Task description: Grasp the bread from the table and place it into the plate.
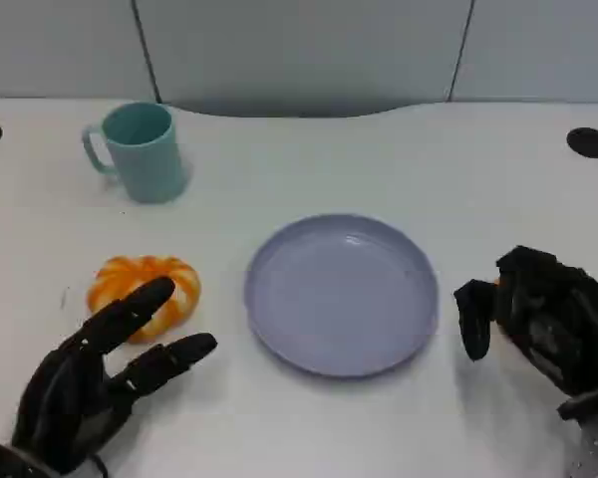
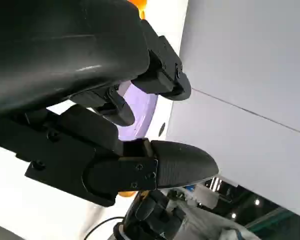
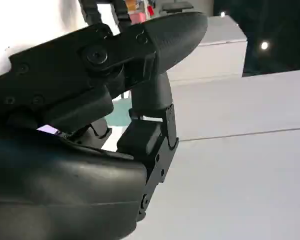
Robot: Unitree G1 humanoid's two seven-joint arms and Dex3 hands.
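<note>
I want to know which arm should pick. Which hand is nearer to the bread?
Left. The left hand has its fingers reaching over the bread, at its near edge. The right hand is far across, beyond the plate.

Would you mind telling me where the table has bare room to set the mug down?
Bare table lies behind the plate, right of the mug; more along the near edge between the hands. It is crowded at the bread, where the left hand reaches.
</note>
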